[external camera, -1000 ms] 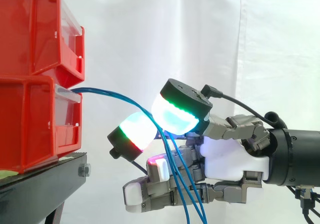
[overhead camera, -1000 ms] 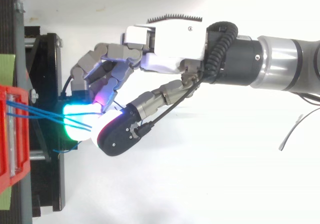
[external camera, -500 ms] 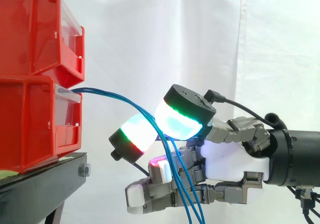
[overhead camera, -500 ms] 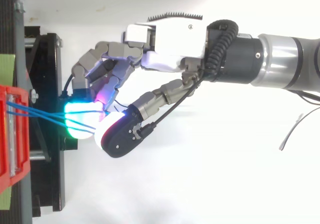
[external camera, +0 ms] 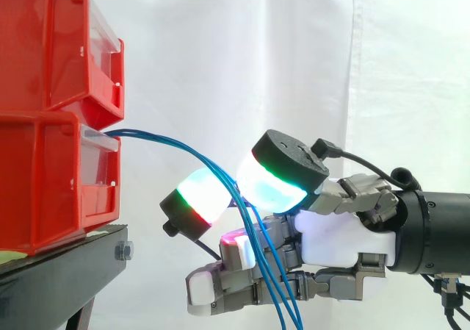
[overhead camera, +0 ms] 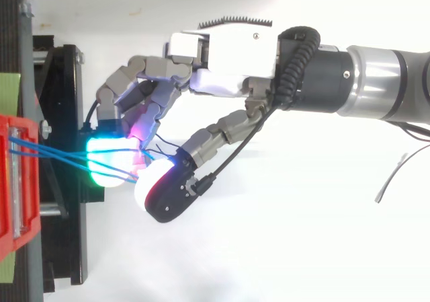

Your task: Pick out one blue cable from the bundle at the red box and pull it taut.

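**Q:** What do you see of the cables?

**A:** I see several thin blue cables (external camera: 165, 137) leaving the front of the lower red box (external camera: 44, 176). They arch rightward, then hang slack, bunched together.

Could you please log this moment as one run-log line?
hand: shut on blue cables | cables: slack, from lower red bin | taut: not yet

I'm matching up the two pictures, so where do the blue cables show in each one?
Side view: the blue cables arc from the lower-left red bin down past the hand to the bottom edge.
Top view: the blue cables run from the red bin at the left edge rightward to the hand.
Shared landmark: the red bin they leave.
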You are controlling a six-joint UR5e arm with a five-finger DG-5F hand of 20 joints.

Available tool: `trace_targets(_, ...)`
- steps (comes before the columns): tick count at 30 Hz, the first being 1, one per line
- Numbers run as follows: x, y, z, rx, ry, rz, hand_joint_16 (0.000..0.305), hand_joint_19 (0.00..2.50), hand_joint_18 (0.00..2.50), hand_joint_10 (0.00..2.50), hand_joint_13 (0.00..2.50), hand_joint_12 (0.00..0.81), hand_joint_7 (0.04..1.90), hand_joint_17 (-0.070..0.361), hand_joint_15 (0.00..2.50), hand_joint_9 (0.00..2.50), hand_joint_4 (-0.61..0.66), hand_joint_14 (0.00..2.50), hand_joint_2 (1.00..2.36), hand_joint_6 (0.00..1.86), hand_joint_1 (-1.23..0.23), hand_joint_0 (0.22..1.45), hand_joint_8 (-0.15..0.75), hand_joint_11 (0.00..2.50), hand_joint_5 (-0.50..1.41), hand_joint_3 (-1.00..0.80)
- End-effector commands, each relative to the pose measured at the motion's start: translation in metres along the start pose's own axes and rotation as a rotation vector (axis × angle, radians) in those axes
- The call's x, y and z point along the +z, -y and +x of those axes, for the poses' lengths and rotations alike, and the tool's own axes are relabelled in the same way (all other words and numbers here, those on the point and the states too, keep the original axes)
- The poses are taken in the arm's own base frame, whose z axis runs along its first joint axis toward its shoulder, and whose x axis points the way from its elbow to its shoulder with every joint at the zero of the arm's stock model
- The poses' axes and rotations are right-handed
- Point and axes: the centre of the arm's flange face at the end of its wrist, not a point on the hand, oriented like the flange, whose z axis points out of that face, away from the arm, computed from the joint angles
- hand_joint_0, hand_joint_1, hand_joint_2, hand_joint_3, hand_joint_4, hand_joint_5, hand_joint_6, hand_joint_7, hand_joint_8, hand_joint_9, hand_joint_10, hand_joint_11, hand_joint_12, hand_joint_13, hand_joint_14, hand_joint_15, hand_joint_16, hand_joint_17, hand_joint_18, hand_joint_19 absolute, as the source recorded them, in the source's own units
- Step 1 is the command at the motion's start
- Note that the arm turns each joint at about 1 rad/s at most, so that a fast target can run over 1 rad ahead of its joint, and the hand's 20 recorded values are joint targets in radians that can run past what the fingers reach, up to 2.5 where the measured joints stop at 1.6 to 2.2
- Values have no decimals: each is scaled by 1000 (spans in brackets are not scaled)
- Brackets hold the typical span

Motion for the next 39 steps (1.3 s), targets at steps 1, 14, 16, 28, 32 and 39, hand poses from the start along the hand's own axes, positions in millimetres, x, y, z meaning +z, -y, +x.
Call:
trace_targets(1,0,0,0,0,0,0,11,428,282,25,785,164,849,24,558,1083,-34,21,1000,927,-943,512,213,780,-136,-500)
trace_targets(14,1,-2,0,0,0,-2,8,472,240,25,776,145,840,17,557,1086,-58,20,1000,914,-525,559,202,765,-137,-500)
trace_targets(16,1,-2,0,0,0,-3,7,476,233,23,772,139,856,15,559,1100,-69,20,1000,917,-579,584,202,766,-133,-500)
trace_targets(28,2,-4,0,0,0,5,4,431,265,27,782,126,943,10,559,1097,-154,20,1011,932,-833,675,211,779,-134,-389)
trace_targets(32,2,-4,-1,0,1,5,6,425,317,24,818,132,938,12,563,1132,-209,20,1000,935,-880,704,221,789,-134,-500)
trace_targets(39,1,-4,-3,-1,-3,4,6,429,352,27,844,135,895,14,575,1180,-147,22,1000,939,-897,621,223,800,-130,-500)
